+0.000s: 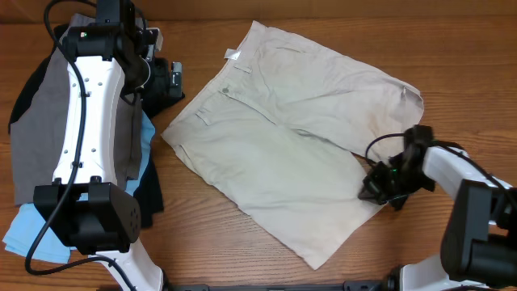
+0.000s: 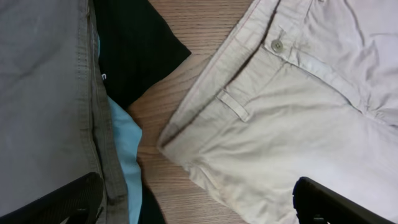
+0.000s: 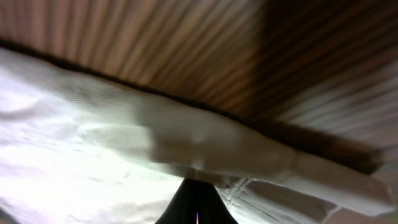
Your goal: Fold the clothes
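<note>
The light beige khaki shorts (image 1: 291, 137) lie spread flat at the table's middle, waistband to the left, with a white inner label (image 1: 233, 55). In the left wrist view their buttoned waistband (image 2: 276, 45) and a belt loop show. My left gripper (image 1: 170, 81) hovers open over the waistband corner, its fingers wide apart (image 2: 199, 208). My right gripper (image 1: 378, 188) is low at the hem of the near leg. In the right wrist view its fingers (image 3: 198, 196) are shut on the khaki hem (image 3: 205, 146).
A pile lies at the left under my left arm: grey shorts (image 1: 40, 105), light-blue shorts (image 1: 32, 230) and a black garment (image 1: 149, 190). They also show in the left wrist view: the grey shorts (image 2: 43, 93), light-blue shorts (image 2: 127, 149) and black garment (image 2: 134, 43). Bare wooden table (image 1: 452, 48) surrounds the shorts.
</note>
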Controlling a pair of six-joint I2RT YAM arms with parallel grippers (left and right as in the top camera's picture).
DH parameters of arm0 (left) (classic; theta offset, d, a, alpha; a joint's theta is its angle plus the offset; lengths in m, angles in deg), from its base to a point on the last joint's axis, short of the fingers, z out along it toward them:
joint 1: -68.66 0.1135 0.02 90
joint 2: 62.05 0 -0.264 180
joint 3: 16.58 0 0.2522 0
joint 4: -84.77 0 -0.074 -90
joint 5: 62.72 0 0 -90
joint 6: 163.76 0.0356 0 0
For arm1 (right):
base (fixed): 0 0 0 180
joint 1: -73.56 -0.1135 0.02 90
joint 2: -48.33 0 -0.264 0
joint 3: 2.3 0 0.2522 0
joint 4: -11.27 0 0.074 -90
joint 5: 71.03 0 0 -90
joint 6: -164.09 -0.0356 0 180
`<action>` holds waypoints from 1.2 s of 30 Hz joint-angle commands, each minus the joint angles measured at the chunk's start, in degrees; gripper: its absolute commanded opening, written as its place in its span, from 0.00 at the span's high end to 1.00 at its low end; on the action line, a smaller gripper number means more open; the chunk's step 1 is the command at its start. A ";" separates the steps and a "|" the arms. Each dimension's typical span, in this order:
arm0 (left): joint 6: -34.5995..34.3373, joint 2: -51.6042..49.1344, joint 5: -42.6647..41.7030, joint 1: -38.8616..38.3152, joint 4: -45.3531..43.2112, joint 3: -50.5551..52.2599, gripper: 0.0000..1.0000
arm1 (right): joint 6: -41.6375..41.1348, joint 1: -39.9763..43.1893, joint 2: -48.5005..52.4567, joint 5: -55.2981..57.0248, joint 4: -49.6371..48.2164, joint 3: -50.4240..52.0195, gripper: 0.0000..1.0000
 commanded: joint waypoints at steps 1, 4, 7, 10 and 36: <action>-0.76 0.48 -0.68 -0.44 -0.13 -0.31 0.00 | 3.39 5.75 2.54 10.64 -2.82 -0.44 0.96; -0.79 0.48 -0.70 -0.50 0.11 -0.31 0.00 | 6.14 9.40 2.54 10.97 -3.69 -2.82 0.94; -0.79 0.48 -0.70 -0.90 0.55 -0.31 0.00 | 6.49 11.96 2.56 13.66 -4.76 -5.77 0.93; -0.76 0.48 -0.68 -1.64 0.98 -0.31 0.00 | 6.58 13.88 2.60 14.93 -5.38 -9.11 0.92; -0.02 8.79 -0.39 -5.07 12.90 -0.31 0.00 | 10.27 8.68 -21.88 7.87 40.70 -44.94 0.33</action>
